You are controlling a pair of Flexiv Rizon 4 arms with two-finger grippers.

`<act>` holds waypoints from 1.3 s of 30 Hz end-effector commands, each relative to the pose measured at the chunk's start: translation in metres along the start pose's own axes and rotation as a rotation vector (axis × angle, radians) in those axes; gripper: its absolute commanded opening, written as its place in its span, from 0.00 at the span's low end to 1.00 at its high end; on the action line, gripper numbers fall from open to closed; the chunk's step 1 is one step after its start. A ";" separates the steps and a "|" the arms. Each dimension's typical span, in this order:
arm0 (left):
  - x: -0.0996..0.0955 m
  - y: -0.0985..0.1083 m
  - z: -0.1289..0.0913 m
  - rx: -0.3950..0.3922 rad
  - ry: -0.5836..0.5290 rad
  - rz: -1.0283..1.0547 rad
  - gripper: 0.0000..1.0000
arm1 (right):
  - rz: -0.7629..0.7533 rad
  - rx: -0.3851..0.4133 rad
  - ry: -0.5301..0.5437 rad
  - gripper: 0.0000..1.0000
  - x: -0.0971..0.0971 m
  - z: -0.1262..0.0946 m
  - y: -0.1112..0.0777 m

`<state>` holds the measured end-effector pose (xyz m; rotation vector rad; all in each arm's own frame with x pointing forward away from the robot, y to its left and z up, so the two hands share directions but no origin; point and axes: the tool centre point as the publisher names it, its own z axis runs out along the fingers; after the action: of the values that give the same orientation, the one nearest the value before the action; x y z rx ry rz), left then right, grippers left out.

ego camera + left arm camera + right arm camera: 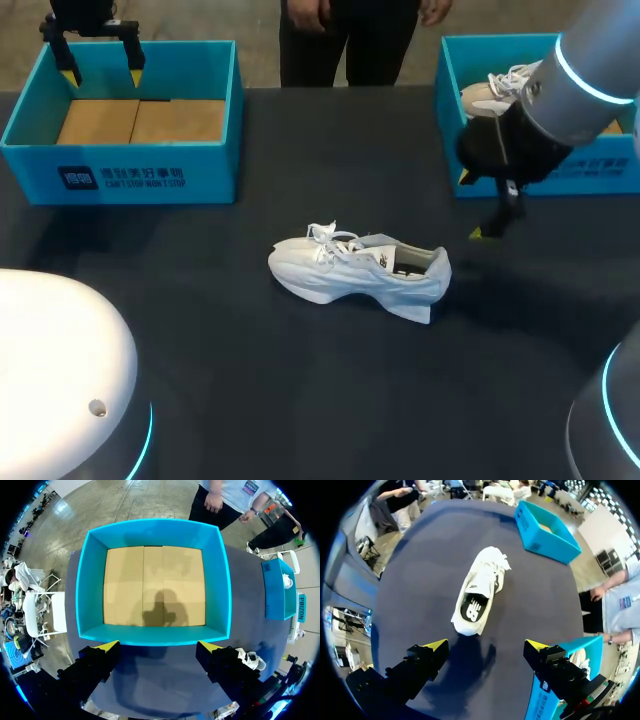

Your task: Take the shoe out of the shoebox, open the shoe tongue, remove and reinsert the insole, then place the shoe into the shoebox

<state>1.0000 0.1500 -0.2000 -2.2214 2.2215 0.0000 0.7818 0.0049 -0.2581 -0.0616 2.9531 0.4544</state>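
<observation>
A white shoe lies on its sole in the middle of the dark table, toe to the left; its dark insole shows in the right wrist view. My right gripper hangs open just right of the heel, and the shoe lies ahead of its fingers. The blue shoebox at the back left holds only its brown cardboard floor. My left gripper hovers open over that box's far side, looking straight down into the shoebox. Neither gripper holds anything.
A second blue shoebox stands at the back right with another pale shoe in it, partly hidden by my right arm. A person stands beyond the table's far edge. Bare tabletop surrounds the shoe.
</observation>
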 end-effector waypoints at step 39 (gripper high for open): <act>0.000 0.000 0.000 0.000 0.000 0.000 1.00 | 0.026 -0.566 0.023 1.00 0.040 0.085 -0.110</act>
<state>1.0000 0.1499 -0.2000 -2.2212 2.2216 0.0001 0.7616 -0.0779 -0.3702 -0.0974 2.7496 1.2772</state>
